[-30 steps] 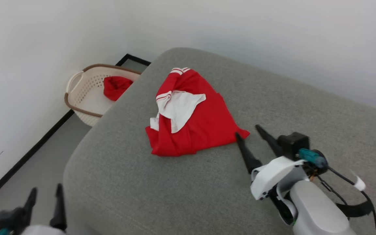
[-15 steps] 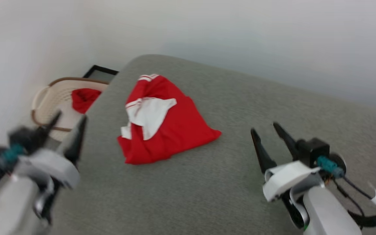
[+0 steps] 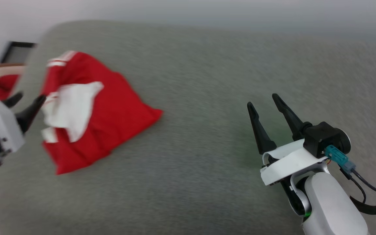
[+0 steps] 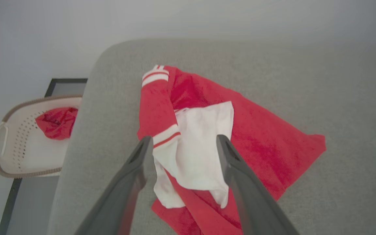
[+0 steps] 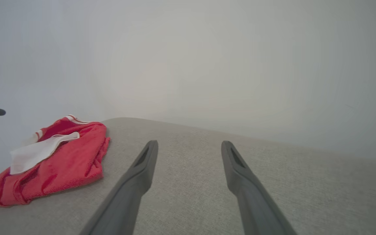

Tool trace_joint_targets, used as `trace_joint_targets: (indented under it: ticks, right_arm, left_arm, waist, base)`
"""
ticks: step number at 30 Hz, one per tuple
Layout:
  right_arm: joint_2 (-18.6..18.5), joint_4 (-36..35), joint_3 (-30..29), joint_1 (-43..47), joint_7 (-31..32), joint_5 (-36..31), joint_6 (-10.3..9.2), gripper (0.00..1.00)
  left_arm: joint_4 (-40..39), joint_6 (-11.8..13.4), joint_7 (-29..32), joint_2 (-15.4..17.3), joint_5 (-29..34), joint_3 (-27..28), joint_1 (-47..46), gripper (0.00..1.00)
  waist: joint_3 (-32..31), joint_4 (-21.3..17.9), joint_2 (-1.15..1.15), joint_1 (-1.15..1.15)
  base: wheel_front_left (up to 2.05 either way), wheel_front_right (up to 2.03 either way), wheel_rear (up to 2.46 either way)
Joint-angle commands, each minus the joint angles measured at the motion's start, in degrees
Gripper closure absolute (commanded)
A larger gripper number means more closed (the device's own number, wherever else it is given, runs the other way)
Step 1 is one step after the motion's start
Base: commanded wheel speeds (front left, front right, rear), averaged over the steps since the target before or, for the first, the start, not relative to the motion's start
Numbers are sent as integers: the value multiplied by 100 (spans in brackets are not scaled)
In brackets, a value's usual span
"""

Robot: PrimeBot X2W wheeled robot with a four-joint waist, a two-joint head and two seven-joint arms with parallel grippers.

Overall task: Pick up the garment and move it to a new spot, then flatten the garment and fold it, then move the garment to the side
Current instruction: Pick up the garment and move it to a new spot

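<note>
Moved since the earlier frame: left gripper [image 4: 184, 138], up from beside the seat's left edge to the garment's left side. The head camera has swung too, so the whole scene sits further left in its view.

Left gripper: jaws spread wide, holding nothing. In the left wrist view the two dark fingers [image 4: 132, 176] frame the white sleeve; contact with the cloth cannot be told.

Right gripper [image 3: 262, 99]: jaws wide apart, empty, over bare upholstery towards the seat's right side, well apart from the garment.

Garment [image 3: 113, 114]: bright red, with a white sleeve [image 4: 201, 156] lying on top and white-and-red striped trim [image 4: 155, 75] at its far end. It lies bunched and crumpled, not flat, near the seat's far left rounded corner, just inside the left edge.

Seat [image 3: 207, 81]: grey upholstered surface with rounded corners, carrying the garment.

Basket [image 4: 2, 169]: cream, perforated, with a brown rim, standing on the floor [image 4: 34, 202] just beyond the seat's left edge.

Red cloth [image 4: 55, 122]: crumpled inside the basket.

Wall [image 5: 207, 65]: plain and pale, behind the seat's far edge.
</note>
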Motion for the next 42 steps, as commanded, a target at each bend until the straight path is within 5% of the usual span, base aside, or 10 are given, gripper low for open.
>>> trace_joint_targets:
  ticks: [1, 10, 18, 19, 20, 21, 22, 23, 35, 42]
  right_arm:
    - [20, -161, 57, 44, -4, -42, -2, 0]
    - [18, -685, 234, 97, -5, -49, -2, 0]
    - [18, -915, 270, 132, -4, -111, -2, 0]
    - [18, -929, 277, 132, -5, -119, -2, 0]
    - [18, -938, 283, 130, -4, -131, -2, 0]
    - [18, -947, 287, 125, -4, -138, -2, 0]
    - [18, -961, 281, 124, -4, -151, -2, 0]
    - [18, -960, 277, 133, -4, -147, -2, 0]
    - [12, -695, 247, 248, -4, 120, -2, 0]
    - [7, -759, 187, 431, -4, 423, -2, 0]
  left_arm:
    - [-44, 10, 482, 270, -398, -257, -157, 0]
    - [-68, 10, 2229, 949, -1786, -799, -233, 0]
    - [-60, 13, 2568, 692, -2108, -918, -39, 0]
    - [-45, 15, 2552, 653, -2106, -931, -12, 9]
    - [-65, 15, 2550, 612, -2102, -948, 17, 38]
    - [-123, 14, 2512, 567, -2071, -954, 25, 55]
    - [-166, 12, 2439, 516, -2055, -943, 32, 89]
    - [-177, 12, 2359, 476, -2059, -922, 51, 100]
    - [-560, -3, 788, 913, -1252, -854, -611, 100]
    - [-1791, 6, 454, 965, -834, -1329, -1265, 100]
  waist:
    - [1148, -1183, 0, 0]
    - [1490, -1507, 0, 0]
    - [1736, -1600, 0, 0]
    - [1750, -1605, 0, 0]
    - [1757, -1609, 0, 0]
    - [1761, -1609, 0, 0]
    - [1744, -1600, 0, 0]
    - [1712, -1590, 0, 0]
    - [963, -1516, 0, 0]
    - [743, -1796, 0, 0]
  base:
    - [0, 0, 0]
    - [0, 0, 0]
    - [0, 0, 0]
    - [0, 0, 0]
    - [0, 0, 0]
    - [0, 0, 0]
    - [0, 0, 0]
    - [0, 0, 0]
    - [0, 0, 0]
    - [0, 0, 0]
